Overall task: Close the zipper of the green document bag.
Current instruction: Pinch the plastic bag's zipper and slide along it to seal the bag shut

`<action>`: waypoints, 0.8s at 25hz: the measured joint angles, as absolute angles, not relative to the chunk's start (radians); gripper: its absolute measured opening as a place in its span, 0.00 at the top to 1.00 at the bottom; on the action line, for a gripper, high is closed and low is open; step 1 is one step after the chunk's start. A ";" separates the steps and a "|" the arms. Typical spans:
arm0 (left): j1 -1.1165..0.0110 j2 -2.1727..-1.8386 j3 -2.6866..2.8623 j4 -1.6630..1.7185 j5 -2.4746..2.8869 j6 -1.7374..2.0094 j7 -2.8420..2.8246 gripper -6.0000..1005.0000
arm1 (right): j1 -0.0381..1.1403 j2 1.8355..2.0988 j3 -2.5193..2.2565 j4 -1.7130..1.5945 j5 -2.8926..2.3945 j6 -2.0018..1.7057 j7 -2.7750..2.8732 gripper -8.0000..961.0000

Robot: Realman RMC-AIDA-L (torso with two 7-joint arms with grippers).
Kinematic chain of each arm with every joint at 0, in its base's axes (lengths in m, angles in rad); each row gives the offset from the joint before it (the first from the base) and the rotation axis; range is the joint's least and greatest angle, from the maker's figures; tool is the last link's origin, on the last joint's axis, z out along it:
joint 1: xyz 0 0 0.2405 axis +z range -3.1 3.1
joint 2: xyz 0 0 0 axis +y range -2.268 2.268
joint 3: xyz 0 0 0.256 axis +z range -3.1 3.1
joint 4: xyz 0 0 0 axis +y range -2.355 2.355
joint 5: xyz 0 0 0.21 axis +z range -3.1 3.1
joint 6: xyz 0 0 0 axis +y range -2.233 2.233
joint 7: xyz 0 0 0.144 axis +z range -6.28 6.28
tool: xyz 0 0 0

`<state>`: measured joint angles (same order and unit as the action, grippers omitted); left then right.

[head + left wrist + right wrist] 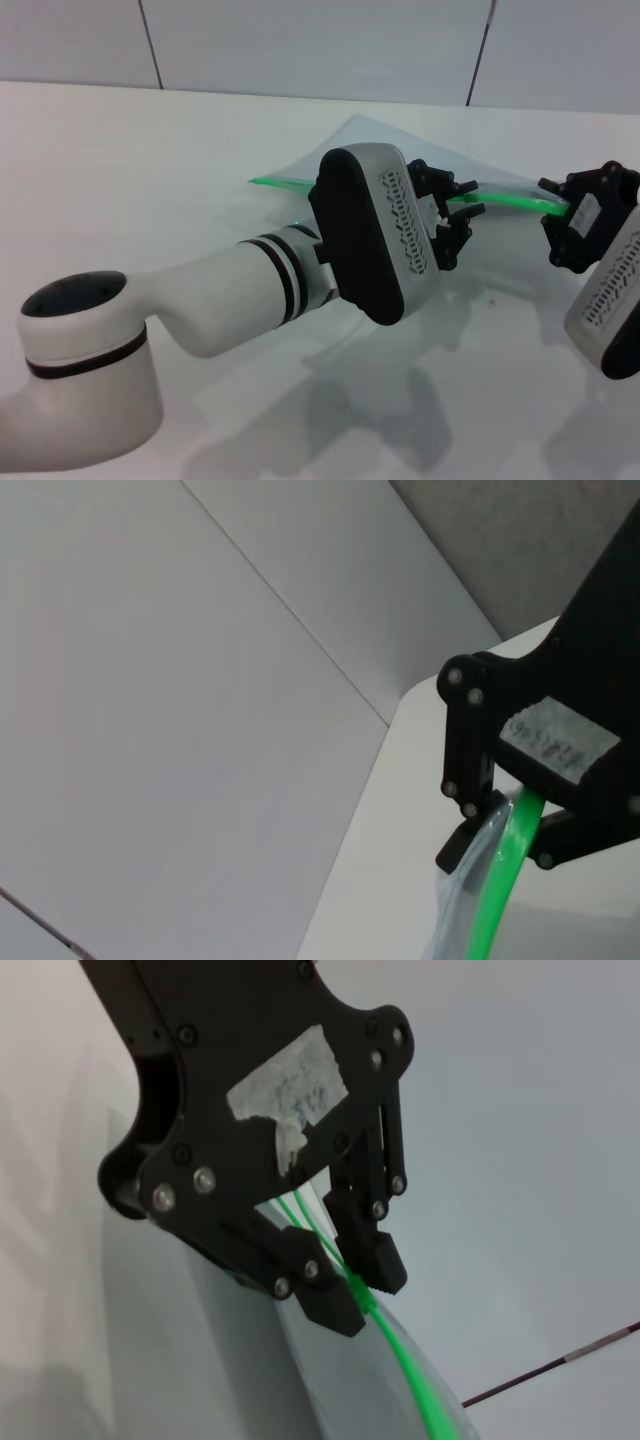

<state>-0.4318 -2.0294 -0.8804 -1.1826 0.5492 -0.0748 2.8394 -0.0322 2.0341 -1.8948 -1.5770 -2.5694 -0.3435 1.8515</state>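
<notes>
The green document bag (372, 140) is a translucent pale pouch, partly lifted off the white table. Its zipper (510, 203) is a bright green strip stretched between my two grippers. My left gripper (455, 212) is closing on the strip mid-length. In the right wrist view its fingertips (352, 1282) are closing on a small green lump on the zipper (410, 1360); beyond them the strip splits into two thin lines. My right gripper (555, 210) is shut on the bag's right end, seen close in the left wrist view (505, 845) with the zipper (495, 900) and the bag's corner (455, 920).
The white table (150, 170) runs back to a grey panelled wall (300, 40). My bulky left forearm (230, 290) lies across the middle and hides the bag's near part. The right forearm (615, 310) stands at the right edge.
</notes>
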 joint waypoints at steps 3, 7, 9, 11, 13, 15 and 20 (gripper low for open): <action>-0.432 -2.030 -0.881 -1.183 0.549 -0.075 2.839 0.82 | -0.032 2.034 -1.896 -1.577 -2.569 -0.344 1.851 0.94; -0.433 -2.030 -0.882 -1.183 0.549 -0.075 2.839 0.84 | -0.032 2.034 -1.896 -1.577 -2.569 -0.344 1.852 0.94; -0.433 -2.029 -0.882 -1.184 0.549 -0.075 2.839 0.86 | -0.032 2.034 -1.896 -1.577 -2.569 -0.344 1.852 0.94; -0.433 -2.029 -0.882 -1.184 0.549 -0.074 2.839 0.87 | -0.032 2.034 -1.898 -1.577 -2.569 -0.344 1.851 0.94; -0.433 -2.030 -0.882 -1.184 0.549 -0.071 2.839 0.88 | -0.032 2.034 -1.900 -1.577 -2.569 -0.344 1.851 0.94; -0.433 -2.031 -0.882 -1.184 0.549 -0.069 2.839 0.89 | -0.032 2.034 -1.902 -1.577 -2.569 -0.344 1.852 0.94; -0.432 -2.031 -0.885 -1.184 0.549 -0.068 2.839 0.90 | -0.031 2.034 -1.901 -1.577 -2.569 -0.344 1.852 0.94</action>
<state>-0.4323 -2.0311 -0.8846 -1.1843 0.5492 -0.0678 2.8393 -0.0312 2.0340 -1.9015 -1.5769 -2.5694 -0.3435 1.8515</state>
